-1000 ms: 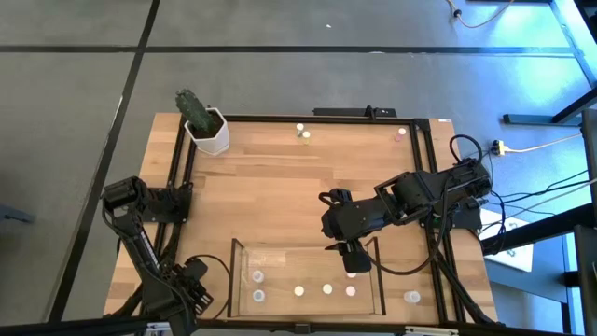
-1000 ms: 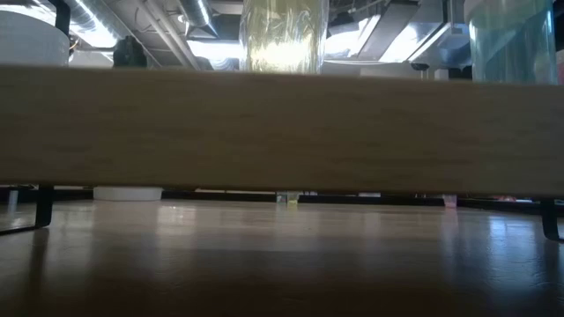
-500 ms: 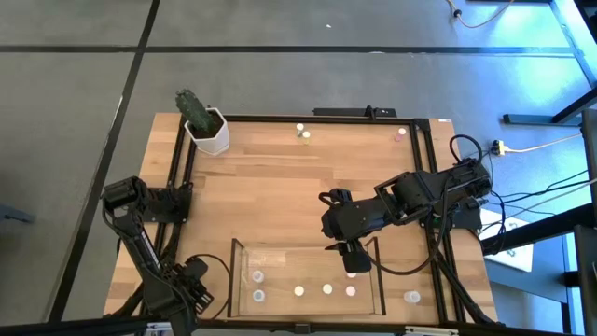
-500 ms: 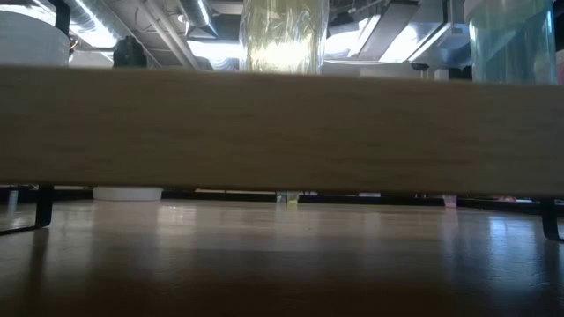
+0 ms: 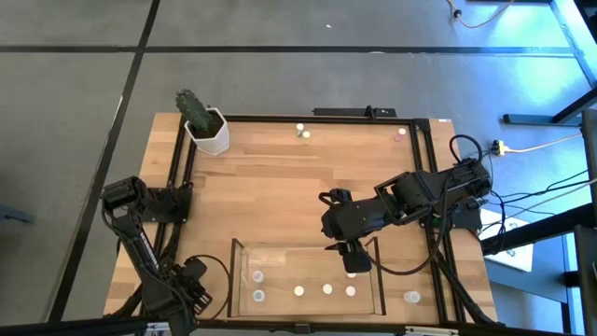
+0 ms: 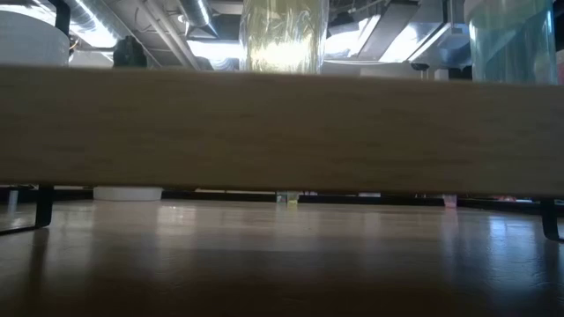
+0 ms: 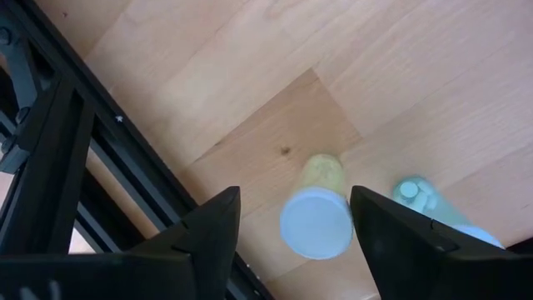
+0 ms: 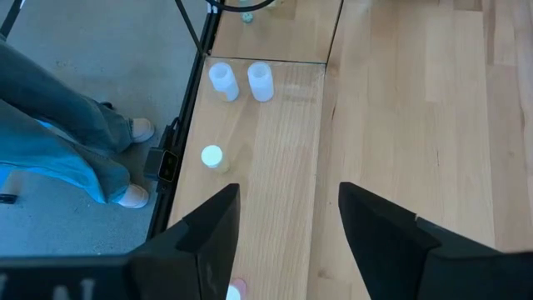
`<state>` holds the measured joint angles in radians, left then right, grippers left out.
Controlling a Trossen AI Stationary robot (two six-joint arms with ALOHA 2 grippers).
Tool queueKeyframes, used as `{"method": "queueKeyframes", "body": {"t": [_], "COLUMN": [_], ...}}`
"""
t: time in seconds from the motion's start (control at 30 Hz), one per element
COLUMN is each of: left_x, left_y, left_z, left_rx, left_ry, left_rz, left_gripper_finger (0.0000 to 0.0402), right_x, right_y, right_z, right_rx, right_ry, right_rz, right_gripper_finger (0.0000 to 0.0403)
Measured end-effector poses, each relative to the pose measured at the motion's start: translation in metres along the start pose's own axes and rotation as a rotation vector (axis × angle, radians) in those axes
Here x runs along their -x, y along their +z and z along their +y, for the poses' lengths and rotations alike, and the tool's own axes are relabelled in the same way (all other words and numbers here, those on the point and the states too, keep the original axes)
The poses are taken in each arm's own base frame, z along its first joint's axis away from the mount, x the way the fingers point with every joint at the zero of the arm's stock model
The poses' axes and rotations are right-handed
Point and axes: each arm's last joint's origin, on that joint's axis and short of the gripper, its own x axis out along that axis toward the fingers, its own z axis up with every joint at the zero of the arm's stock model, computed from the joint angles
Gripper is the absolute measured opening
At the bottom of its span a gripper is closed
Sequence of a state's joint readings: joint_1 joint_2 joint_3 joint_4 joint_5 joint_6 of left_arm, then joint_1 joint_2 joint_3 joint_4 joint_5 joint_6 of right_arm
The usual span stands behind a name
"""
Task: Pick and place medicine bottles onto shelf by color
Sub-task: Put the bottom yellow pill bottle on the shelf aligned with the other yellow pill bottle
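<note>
High view: right gripper (image 5: 352,259) hangs over the far right part of the shelf (image 5: 235,271); a pinkish bottle (image 5: 352,273) sits right under its tip, grip can't be told from here; four more bottles on the shelf floor: two at the left (image 5: 257,277) (image 5: 258,296), two along the near wall (image 5: 299,290) (image 5: 327,289), plus a pink one (image 5: 352,290); one bottle (image 5: 412,298) on the table just right of the shelf; three strays at the far edge (image 5: 300,128) (image 5: 305,136) (image 5: 400,133); cactus pot (image 5: 208,129) at the far left corner; left gripper (image 5: 194,287) parked at the near left corner beside the shelf.

Low view: only a wooden board (image 6: 282,128) across the frame; clear bottles (image 6: 284,35) blurred above it.

Left wrist view: fingers (image 7: 218,229) spread apart, white-capped yellowish bottle (image 7: 316,218) between them, not yet gripped, a greenish one (image 7: 425,204) beside it.

Right wrist view: fingers (image 8: 218,225) parted, holding nothing; two clear bottles (image 8: 221,78) (image 8: 261,81) and a white-capped one (image 8: 212,157) on the shelf floor ahead; a person's legs (image 8: 58,133) past the table edge.
</note>
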<state>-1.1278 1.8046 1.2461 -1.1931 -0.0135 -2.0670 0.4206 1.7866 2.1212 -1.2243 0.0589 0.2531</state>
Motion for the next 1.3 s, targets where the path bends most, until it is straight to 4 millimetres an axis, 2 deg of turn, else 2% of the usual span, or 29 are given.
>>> {"method": "queueKeyframes", "body": {"t": [0.37, 0.63, 1.07, 1.3], "left_x": [-0.011, -0.012, -0.011, 0.007], "left_y": [0.000, 0.000, 0.001, 0.006], "left_z": [0.000, -0.001, 0.002, 0.011], "left_rx": [0.003, 0.002, 0.001, 0.002], "left_ry": [-0.018, -0.025, 0.004, -0.024], "left_rz": [0.010, 0.014, -0.001, 0.013], "left_gripper_finger": [0.0175, 0.0156, 0.0103, 0.0100], "right_x": [0.000, 0.000, 0.000, 0.000], "right_y": [0.000, 0.000, 0.000, 0.000], "right_z": [0.000, 0.000, 0.000, 0.000], "right_rx": [0.000, 0.000, 0.000, 0.000], "right_ry": [0.000, 0.000, 0.000, 0.000], "right_rz": [0.000, 0.000, 0.000, 0.000], "right_gripper_finger": [0.0207, 0.0207, 0.0207, 0.0207]}}
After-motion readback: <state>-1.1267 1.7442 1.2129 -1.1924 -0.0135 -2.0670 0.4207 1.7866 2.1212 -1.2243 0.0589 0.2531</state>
